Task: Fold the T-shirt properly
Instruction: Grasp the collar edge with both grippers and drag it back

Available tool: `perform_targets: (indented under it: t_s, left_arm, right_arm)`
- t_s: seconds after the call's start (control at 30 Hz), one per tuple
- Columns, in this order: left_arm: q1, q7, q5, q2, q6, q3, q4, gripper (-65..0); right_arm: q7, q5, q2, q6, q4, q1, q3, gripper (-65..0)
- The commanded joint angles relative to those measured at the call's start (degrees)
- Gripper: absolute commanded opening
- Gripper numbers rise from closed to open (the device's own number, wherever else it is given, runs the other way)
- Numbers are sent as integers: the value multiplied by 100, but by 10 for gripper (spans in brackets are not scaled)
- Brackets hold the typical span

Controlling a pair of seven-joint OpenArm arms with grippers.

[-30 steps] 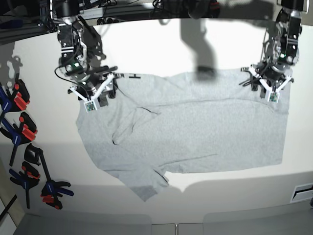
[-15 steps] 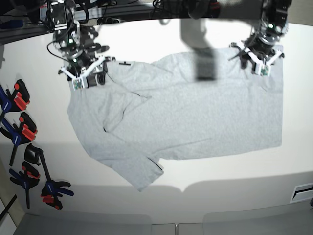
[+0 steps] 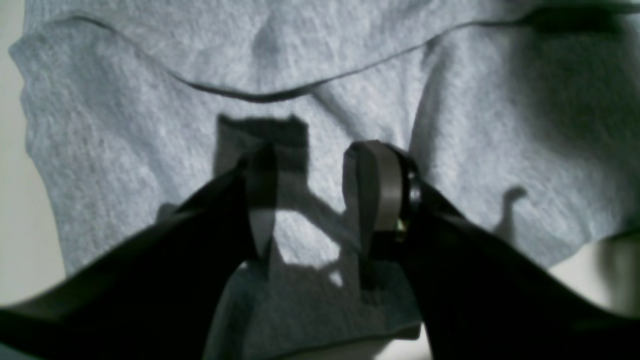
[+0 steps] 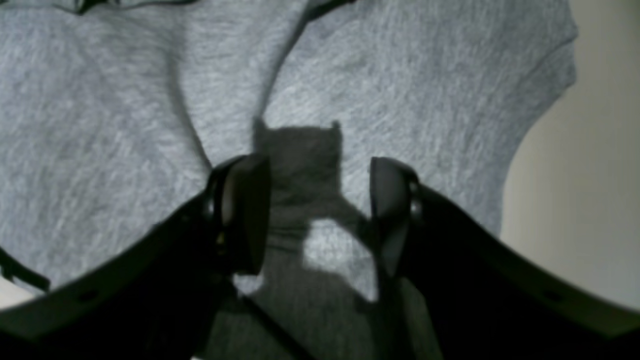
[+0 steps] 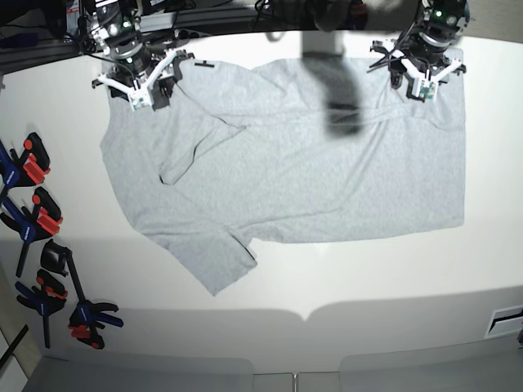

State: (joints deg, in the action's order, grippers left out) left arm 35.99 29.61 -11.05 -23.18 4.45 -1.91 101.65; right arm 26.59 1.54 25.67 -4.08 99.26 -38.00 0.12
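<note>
While wrist views show both hands [image 3: 310, 200] [image 4: 320, 210] parted over T-shirt [image 5: 327, 180], holding nothing; base view alone shows clamps [image 5: 37, 220] on surface [image 5: 392, 278].

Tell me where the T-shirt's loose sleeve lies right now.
In the base view, the sleeve of the T-shirt juts toward the lower left, nearest the clamps along the left edge.

T-shirt [image 5: 310, 171] lettering mostly hidden

Bare counter [image 5: 368, 286] lies open in front of the T-shirt [image 5: 327, 180], while clamps [image 5: 41, 245] crowd the left edge, well clear of the cloth.
</note>
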Motion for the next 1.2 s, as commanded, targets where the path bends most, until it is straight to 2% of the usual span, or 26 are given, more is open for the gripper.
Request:
perform_targets:
  t_s: [0.0, 0.13, 0.23, 0.3, 0.47, 0.67, 1.03, 1.17]
  left_arm:
    - [225, 1132, 225, -20, -20, -70, -164, -399]
    - [214, 1355, 632, -20, -22, -70, -118, -399]
    - [216, 1766, 671, -20, -20, -72, 44, -399]
    - [216, 1836, 673, -20, -20, -72, 203, -399]
    - [212, 1821, 673, -20, -20, -72, 511, -398]
    - [227, 2166, 654, -17, -20, -72, 662, -398]
    - [221, 2103, 955, -17, -26, -72, 688, -398]
    - [210, 1862, 955, -20, -195, -72, 787, -398]
  right_arm:
    - [1860, 382, 72, -85, -299, -304, -63, -334]
    - [1869, 470, 245, 98, -299, -310, 87, -334]
    - [1869, 468, 391, 114, -299, -299, 267, -334]
    - [1871, 450, 468, 111, -299, -299, 391, -334]
    - [1871, 444, 479, 111, -299, -297, 551, -334]
    - [1871, 385, 463, 111, -267, -297, 549, -334]
    - [1950, 238, 466, 109, 549, -297, 551, -334]
    - [1934, 236, 463, 109, 623, -280, 551, -334]
